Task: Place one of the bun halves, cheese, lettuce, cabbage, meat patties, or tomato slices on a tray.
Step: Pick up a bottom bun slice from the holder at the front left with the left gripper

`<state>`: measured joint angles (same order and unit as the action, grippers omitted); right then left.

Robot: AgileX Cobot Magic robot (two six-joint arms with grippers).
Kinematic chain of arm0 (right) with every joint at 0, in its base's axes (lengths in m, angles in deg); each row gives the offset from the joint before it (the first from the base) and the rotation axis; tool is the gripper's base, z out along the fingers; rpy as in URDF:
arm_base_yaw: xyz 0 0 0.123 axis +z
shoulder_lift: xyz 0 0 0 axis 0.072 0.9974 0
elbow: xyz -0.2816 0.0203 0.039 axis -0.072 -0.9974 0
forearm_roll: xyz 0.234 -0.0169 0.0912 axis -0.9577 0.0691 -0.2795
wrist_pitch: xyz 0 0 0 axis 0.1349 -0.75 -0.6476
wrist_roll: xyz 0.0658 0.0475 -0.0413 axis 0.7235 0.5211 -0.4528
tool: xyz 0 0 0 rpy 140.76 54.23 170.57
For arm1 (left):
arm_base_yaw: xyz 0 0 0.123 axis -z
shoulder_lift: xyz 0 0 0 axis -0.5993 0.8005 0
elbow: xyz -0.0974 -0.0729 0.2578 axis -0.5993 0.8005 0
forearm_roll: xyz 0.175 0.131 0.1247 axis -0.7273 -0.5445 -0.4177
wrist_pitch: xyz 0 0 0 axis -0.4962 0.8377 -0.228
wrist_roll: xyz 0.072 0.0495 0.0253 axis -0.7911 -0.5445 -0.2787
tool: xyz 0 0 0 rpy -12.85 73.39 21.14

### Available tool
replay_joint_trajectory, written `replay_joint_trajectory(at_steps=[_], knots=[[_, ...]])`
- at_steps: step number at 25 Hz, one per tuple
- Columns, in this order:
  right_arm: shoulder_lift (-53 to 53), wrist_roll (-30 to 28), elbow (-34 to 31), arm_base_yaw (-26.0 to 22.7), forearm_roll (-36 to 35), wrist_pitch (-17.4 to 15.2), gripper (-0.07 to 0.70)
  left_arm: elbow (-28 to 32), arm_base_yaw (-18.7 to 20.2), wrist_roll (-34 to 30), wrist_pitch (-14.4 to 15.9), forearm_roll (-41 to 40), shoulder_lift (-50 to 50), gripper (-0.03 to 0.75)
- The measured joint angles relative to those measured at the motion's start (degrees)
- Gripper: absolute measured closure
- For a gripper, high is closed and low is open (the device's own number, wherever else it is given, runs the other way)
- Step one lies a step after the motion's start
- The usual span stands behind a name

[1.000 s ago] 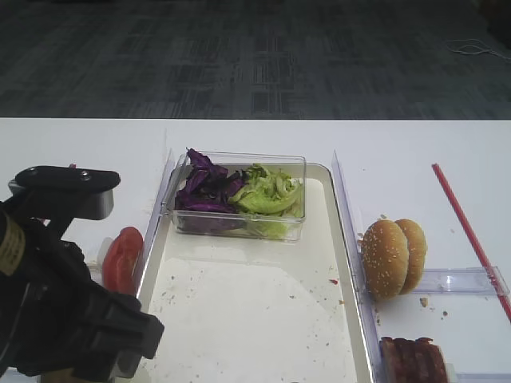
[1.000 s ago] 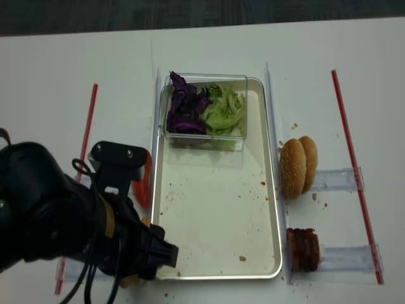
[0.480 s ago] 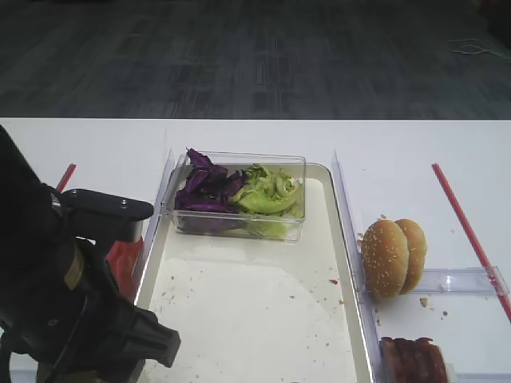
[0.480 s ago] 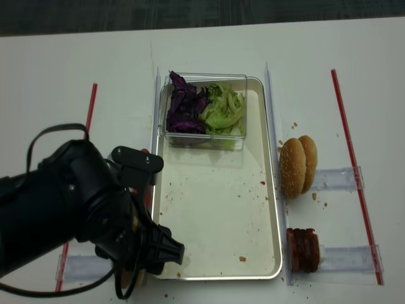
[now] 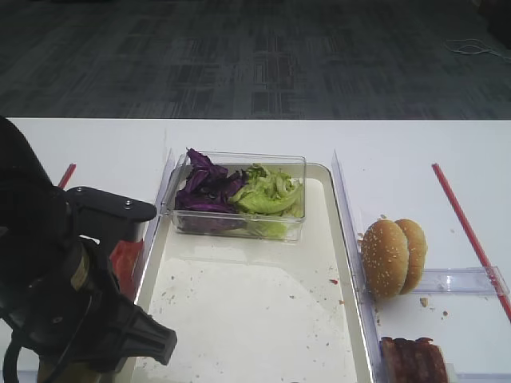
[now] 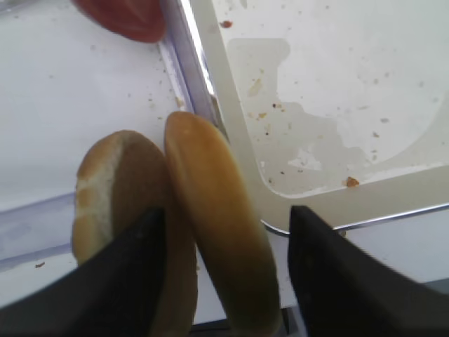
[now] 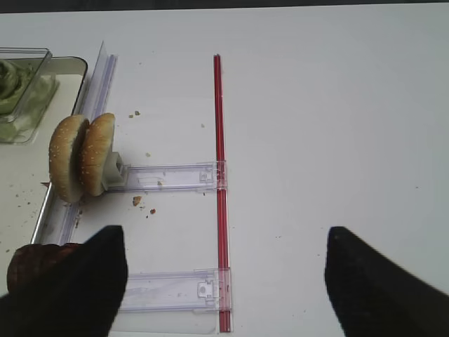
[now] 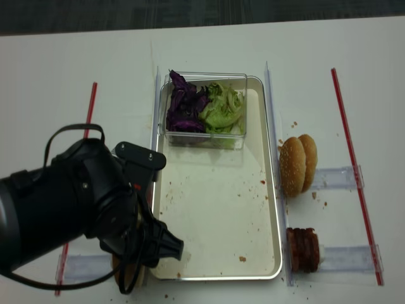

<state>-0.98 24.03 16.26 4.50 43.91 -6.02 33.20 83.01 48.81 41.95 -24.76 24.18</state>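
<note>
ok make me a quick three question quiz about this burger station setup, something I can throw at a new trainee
1. True or false: the tray already has a bun half lying on its floor.
2. Which sits in the clear plastic box beside the lettuce? A) tomato slices B) cabbage C) meat patties
3. In the left wrist view, which item do the fingers of the left gripper straddle?

Key
1. False. The floor holds only crumbs and the box at its far end.
2. B
3. One of the two bun halves, standing on edge just outside the tray's rim; the jaws are on either side of it, not visibly clamped.
</note>
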Motion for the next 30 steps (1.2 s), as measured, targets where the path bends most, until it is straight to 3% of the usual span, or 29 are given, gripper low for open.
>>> replay_joint_trajectory(at_steps=[8, 11, 19, 30], knots=[[0.00, 0.00, 0.00, 0.00, 0.00, 0.00, 0.024, 0.00, 0.00, 0.11, 0.69, -0.15, 0.00, 0.566], [0.00, 0.00, 0.00, 0.00, 0.00, 0.00, 0.024, 0.00, 0.00, 0.11, 0.71, -0.24, 0.00, 0.620], [0.00, 0.00, 0.00, 0.00, 0.00, 0.00, 0.024, -1.01, 0.00, 0.21, 1.44, -0.24, 0.00, 0.649], [0.00, 0.00, 0.00, 0.00, 0.00, 0.00, 0.024, -8.99, 0.00, 0.21, 5.03, -0.24, 0.00, 0.652]])
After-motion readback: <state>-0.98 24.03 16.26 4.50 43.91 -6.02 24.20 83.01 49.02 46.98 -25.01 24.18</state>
